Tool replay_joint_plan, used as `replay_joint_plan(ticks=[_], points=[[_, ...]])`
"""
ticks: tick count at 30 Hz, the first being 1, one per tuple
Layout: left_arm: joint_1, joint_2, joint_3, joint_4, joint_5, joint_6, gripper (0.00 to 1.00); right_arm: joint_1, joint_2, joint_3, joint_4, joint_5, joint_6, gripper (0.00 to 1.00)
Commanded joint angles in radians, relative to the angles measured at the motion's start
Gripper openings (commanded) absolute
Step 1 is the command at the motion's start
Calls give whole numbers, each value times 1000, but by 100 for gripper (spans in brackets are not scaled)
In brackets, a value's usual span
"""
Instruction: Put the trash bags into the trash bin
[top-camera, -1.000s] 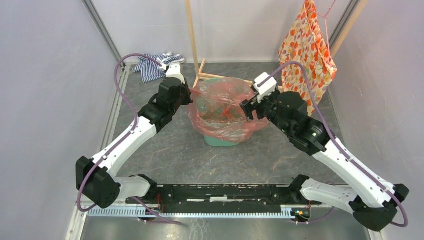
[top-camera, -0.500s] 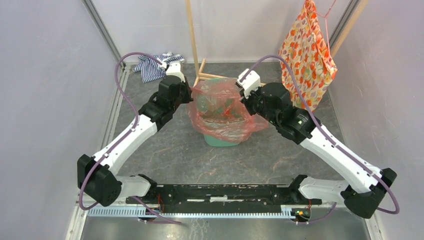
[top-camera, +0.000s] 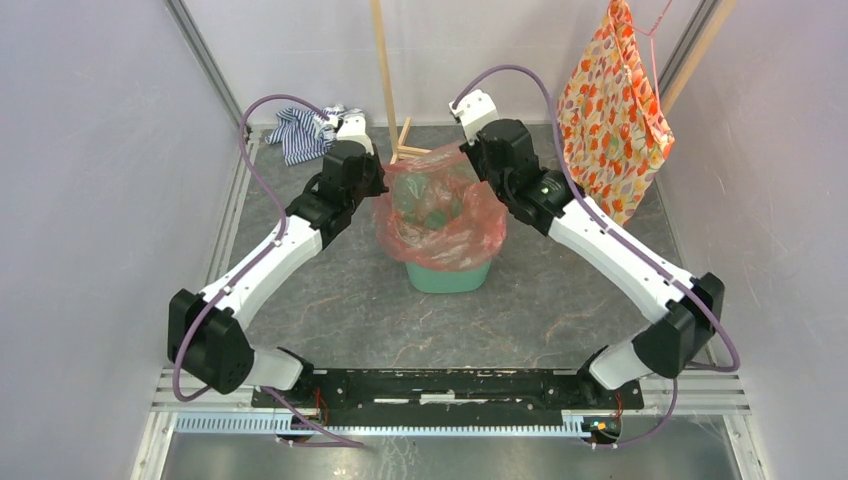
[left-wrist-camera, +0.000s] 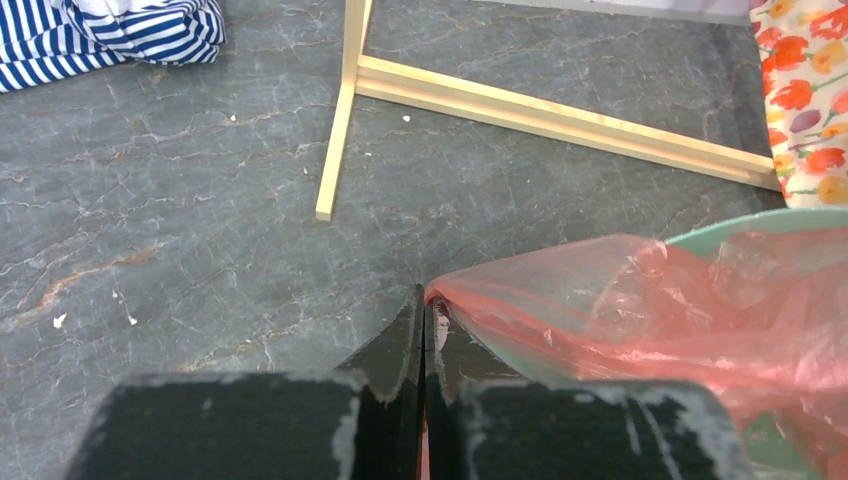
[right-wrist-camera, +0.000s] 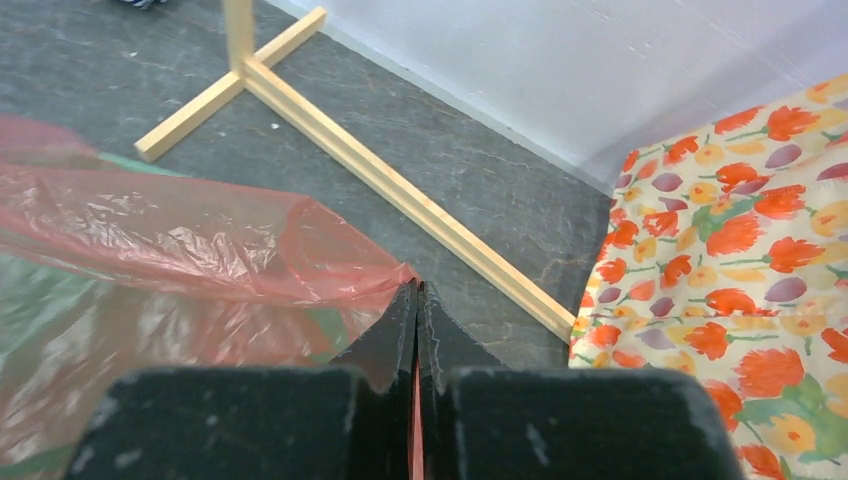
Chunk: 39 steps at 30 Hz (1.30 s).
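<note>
**Item 1. trash bag** (top-camera: 440, 215): thin red-orange film, translucent and crinkled. It is strung between the two grippers, with the hem laid over the bin's mouth. The body sags inside and down the near outer wall. Judged from the slack, it is not yet evenly seated.

**Item 2. trash bin** (top-camera: 447, 277): mint green and upright, below and between both grippers. In the left wrist view its rim shows to the right of the fingertips, under the film.

**Item 3. left gripper** (left-wrist-camera: 422, 300): clenched, with a corner of the hem nipped at the very tips. The film runs off to its right, fairly taut.

**Item 4. right gripper** (right-wrist-camera: 416, 295): clenched on the opposite hem. The film runs off to its left.

**Item 5. Handling note (judgement):** the step in hand appears to be stretching the hem over the far rim and drawing it down outside.
- Hold both pinches and lower the two sides together.
- Spread them a little wider than the mouth so the hem clears the rim.
- A hard pull could tear the film or tip the bin.
- An uneven pull could drag the hem off the opposite side.

**Item 6. Surroundings:**
- wooden stand (left-wrist-camera: 345, 110): ahead of both grippers.
- floral cloth (right-wrist-camera: 740, 260): near, to the right of the right gripper.
- striped cloth (left-wrist-camera: 100, 35): ahead and left of the left gripper, well apart.
- table (top-camera: 330, 300): grey, beneath all.
</note>
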<state>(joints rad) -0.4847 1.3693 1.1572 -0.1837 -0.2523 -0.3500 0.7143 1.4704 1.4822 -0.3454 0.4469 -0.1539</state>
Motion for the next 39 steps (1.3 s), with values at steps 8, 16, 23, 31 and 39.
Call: replay_joint_plan(ticks=[8,16,23,31,39], points=[[21,95,100,53,29,43,2,-136,174,185,14,-13,82,0],[24,156,139,-18,54,14,2,-184,219,199,-62,-29,127,0],[24,106,76,-42,64,-6,2,-198,179,190,-126,-33,150,0],[26,37,24,-65,51,-9,2,-198,155,233,-209,-62,179,4],[29,7,-38,-57,84,-33,2,-206,139,235,-277,-72,194,12]])
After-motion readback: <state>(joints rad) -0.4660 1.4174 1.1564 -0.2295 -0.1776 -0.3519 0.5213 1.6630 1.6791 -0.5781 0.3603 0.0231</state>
